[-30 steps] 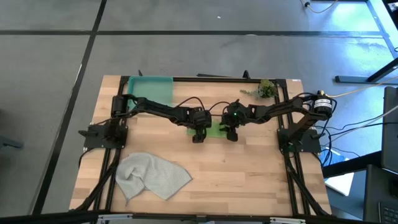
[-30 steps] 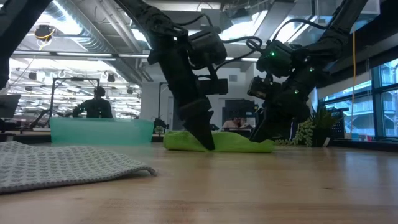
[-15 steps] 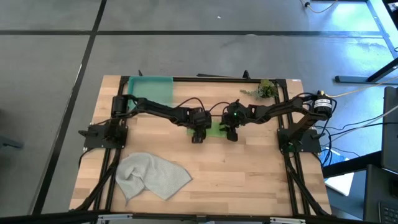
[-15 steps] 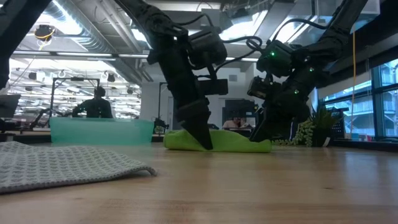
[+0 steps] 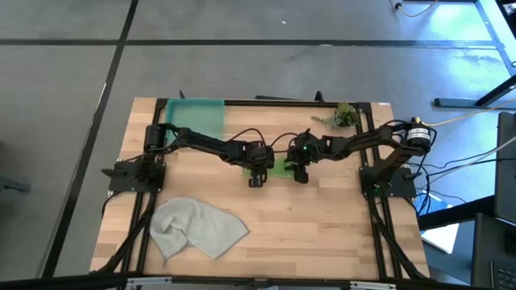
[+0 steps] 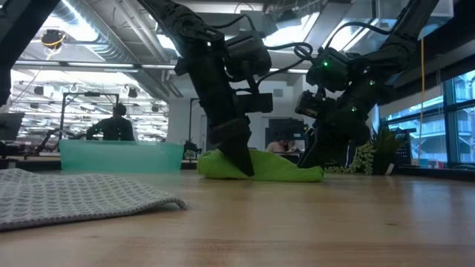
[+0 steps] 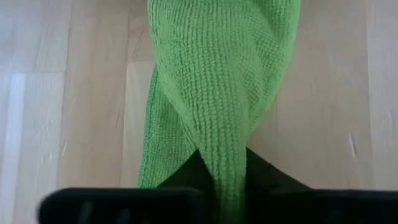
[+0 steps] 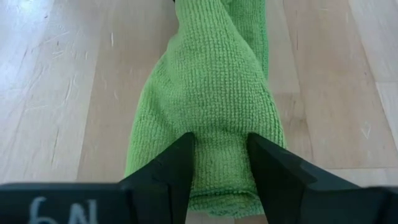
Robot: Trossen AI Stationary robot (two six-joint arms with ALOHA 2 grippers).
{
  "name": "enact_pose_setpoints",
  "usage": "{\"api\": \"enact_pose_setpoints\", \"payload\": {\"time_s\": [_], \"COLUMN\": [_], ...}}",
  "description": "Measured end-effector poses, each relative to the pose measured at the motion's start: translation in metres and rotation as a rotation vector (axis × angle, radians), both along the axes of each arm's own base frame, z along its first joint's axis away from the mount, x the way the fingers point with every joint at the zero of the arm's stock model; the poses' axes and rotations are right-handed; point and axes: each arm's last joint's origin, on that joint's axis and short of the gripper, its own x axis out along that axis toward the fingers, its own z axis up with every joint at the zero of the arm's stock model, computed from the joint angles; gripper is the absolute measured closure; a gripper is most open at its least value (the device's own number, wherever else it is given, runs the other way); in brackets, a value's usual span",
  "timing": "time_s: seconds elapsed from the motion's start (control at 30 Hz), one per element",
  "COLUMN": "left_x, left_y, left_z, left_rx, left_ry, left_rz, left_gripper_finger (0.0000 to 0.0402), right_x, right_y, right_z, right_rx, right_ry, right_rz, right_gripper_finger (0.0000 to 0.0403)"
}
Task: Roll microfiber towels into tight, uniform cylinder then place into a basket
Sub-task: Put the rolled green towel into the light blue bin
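The left tool is pinching one end of the bright lime green microfiber towel (image 5: pixel 277 167) mid-tabletop (image 5: pixel 322 217), right tool (image 5: pixel 299 172) part open over the other end; both ends should be turning evenly, keeping the roll tight.

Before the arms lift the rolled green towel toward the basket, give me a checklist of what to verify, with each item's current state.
1. Left gripper shut on the green towel: ok, cloth pinched between its fingers.
2. Right gripper shut on the roll's other end: not ok, fingers are part open over it.
3. Roll tight and uniform: not ok, the left end twists and bunches higher in the low view.
4. Basket free to receive it: ok, nothing shows inside from above.
5. Path from roll to basket unobstructed: cannot tell; the left arm lies across it.
6. Grey towel rolled: not ok, crumpled flat near the front edge.
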Motion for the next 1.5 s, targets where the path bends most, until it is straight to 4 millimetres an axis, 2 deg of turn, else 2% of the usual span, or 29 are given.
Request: {"api": "enact_pose_setpoints", "payload": {"time_s": [0.1, 0.7, 0.93, 1.23, 1.4, 1.5], "left_x": [0.0, 0.0, 0.0, -0.004, -0.005, -0.007], "left_y": [0.0, 0.0, 0.0, -0.001, 0.0, 0.0], "left_z": [0.0, 0.0, 0.0, 0.001, 0.001, 0.008], "left_rx": [-0.001, -0.016, -0.018, -0.027, -0.028, -0.029], "left_ry": [0.0, -0.005, -0.005, 0.025, 0.034, 0.028], "left_rz": [0.001, 0.025, 0.029, 0.046, 0.05, 0.052], "left_gripper_finger": [0.0389, 0.039, 0.039, 0.039, 0.039, 0.039], "right_x": [0.0, 0.0, 0.002, 0.005, -0.004, -0.012], "right_y": [0.0, 0.001, 0.0, 0.0, 0.002, 0.004], "right_z": [0.0, 0.0, 0.003, 0.024, 0.046, 0.061], "right_rx": [0.0, 0.095, 0.08, 0.093, 0.075, 0.06], "right_ry": [0.0, -0.006, -0.003, 0.048, 0.02, -0.006], "right_rz": [0.0, -0.055, -0.071, -0.029, -0.033, -0.042], "right_gripper_finger": [0.0249, 0.0247, 0.0208, 0.0194, 0.0192, 0.0194]}}
